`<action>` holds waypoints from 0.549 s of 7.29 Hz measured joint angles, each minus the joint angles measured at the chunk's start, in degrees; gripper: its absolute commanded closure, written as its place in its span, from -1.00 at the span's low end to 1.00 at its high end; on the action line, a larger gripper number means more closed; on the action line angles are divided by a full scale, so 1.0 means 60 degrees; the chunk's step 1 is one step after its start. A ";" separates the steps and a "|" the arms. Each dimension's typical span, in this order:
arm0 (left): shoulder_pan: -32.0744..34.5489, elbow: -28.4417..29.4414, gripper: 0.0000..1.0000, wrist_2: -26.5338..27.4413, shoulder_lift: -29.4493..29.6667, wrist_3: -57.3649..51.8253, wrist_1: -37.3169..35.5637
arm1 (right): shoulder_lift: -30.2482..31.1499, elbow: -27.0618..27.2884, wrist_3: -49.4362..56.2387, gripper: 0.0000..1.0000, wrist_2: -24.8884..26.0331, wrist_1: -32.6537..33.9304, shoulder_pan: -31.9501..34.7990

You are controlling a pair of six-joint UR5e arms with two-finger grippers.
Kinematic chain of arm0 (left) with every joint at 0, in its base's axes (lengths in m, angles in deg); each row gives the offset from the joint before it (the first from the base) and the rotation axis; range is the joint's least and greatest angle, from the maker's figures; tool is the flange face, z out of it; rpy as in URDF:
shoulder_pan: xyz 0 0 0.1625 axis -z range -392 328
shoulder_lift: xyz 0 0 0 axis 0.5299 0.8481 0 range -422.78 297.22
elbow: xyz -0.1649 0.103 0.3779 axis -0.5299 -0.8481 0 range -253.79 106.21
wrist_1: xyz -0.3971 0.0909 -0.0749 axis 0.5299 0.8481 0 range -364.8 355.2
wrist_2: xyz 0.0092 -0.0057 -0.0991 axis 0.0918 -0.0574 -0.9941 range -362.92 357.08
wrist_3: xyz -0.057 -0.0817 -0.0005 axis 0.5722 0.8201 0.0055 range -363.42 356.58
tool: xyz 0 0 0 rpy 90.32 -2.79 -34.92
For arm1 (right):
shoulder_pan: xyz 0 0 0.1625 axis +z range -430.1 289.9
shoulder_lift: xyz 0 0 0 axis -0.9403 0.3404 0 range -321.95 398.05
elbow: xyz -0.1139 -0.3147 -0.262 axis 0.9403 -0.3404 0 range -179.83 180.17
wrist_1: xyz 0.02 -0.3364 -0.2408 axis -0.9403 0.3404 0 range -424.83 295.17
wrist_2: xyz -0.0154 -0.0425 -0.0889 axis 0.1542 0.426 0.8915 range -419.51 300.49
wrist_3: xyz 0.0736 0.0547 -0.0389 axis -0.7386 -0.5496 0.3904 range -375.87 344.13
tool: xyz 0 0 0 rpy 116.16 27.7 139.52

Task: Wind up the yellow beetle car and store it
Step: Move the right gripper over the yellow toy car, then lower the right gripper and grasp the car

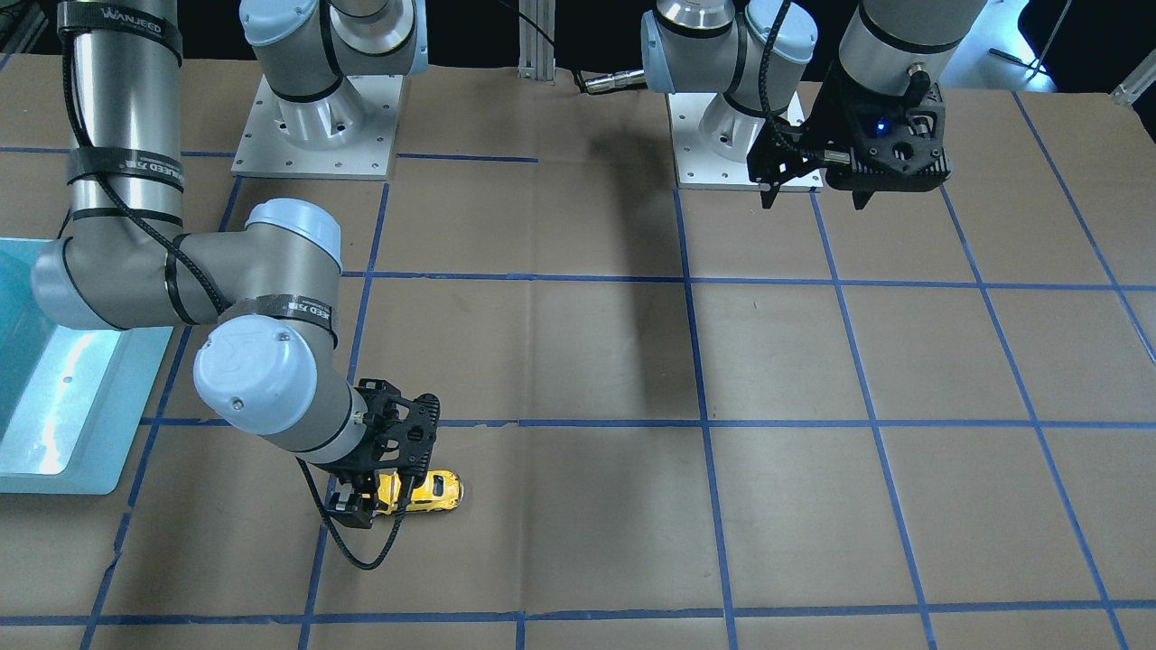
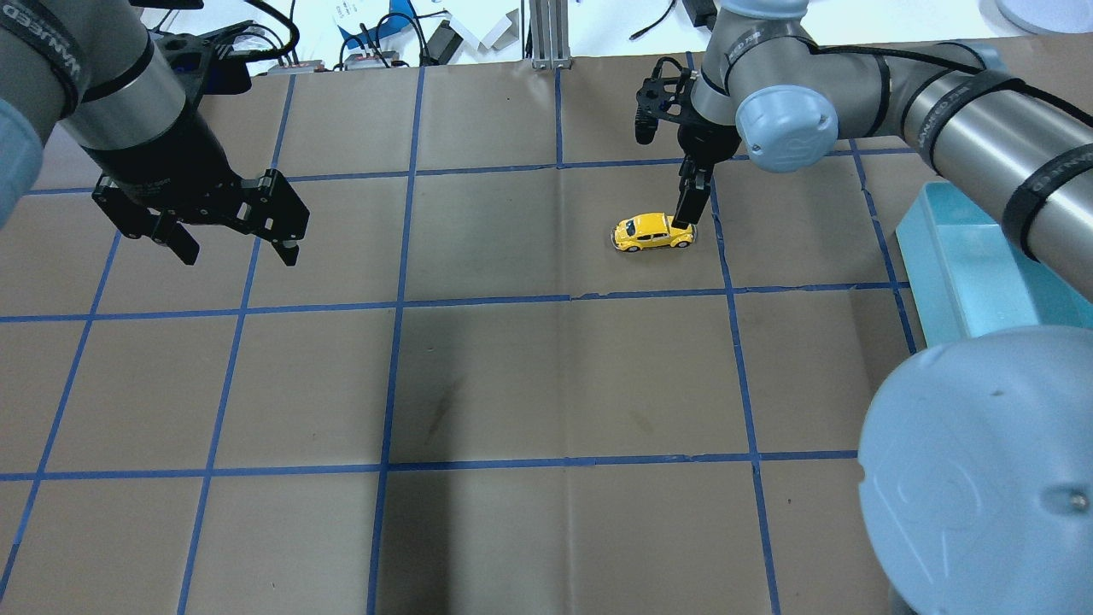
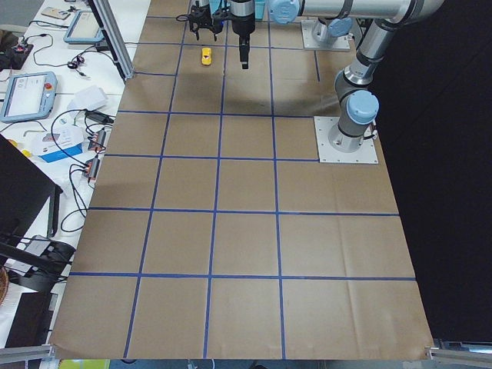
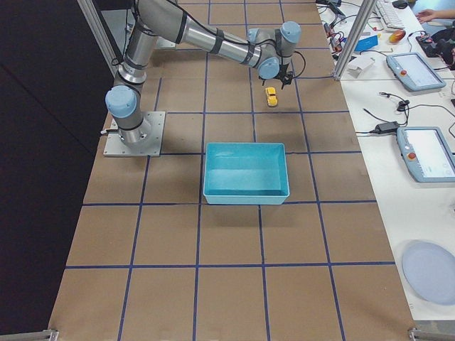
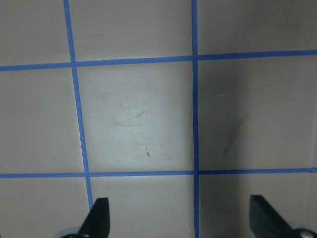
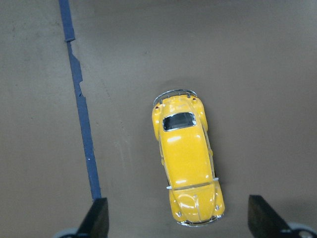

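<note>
One yellow beetle car (image 6: pixel 188 168) stands on its wheels on the brown paper table (image 2: pixel 546 384), inside a square of the blue tape grid (image 2: pixel 397 299) and just beside one of its lines. It is not yet lifted and nothing touches it.

Over it hangs the right gripper (image 6: pixel 181 218), released: the right wrist view shows one fingertip on each side of the car with bare paper between each fingertip and the body. The car's long axis runs roughly across the line between the fingers, at a slight slant. Only its near end lies level with the tips, and most of the body reaches out ahead of them.

My reading is that the step in hand is the approach for the first grasp, so neither winding nor storing has begun. The next move seems to call for bringing the fingers further along the body, lowering, and closing across the car's sides. The wheels would then have to be kept pressed to the paper while the car is drawn back to wind it.

One teal bin (image 4: pixel 246 197), the likely store, sits apart from the car on the right arm's side, and I see nothing in it.

Two grippers in all: the left gripper (image 2: pixel 237 249) hangs well away over bare grid, spread and holding nothing.
</note>
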 measured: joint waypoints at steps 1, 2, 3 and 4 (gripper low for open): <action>0.0005 0.0001 -0.97 0.0000 -0.0045 0.0000 0.0029 | -0.0131 0.0016 0.0724 -0.95 0.0255 0.0083 0.0115; 0.0008 -0.0009 -0.97 0.0009 -0.0092 0.0000 0.0068 | -0.0257 0.0003 0.1377 -0.95 0.0445 0.0217 0.0186; 0.0010 -0.0031 -0.97 0.0021 -0.0130 0.0000 0.0093 | -0.0397 -0.0014 0.1936 -0.95 0.0541 0.0435 0.0218; 0.0010 -0.0055 -0.97 0.0032 -0.0157 0.0000 0.0098 | -0.0517 0.0003 0.2182 -0.94 0.0606 0.0693 0.0240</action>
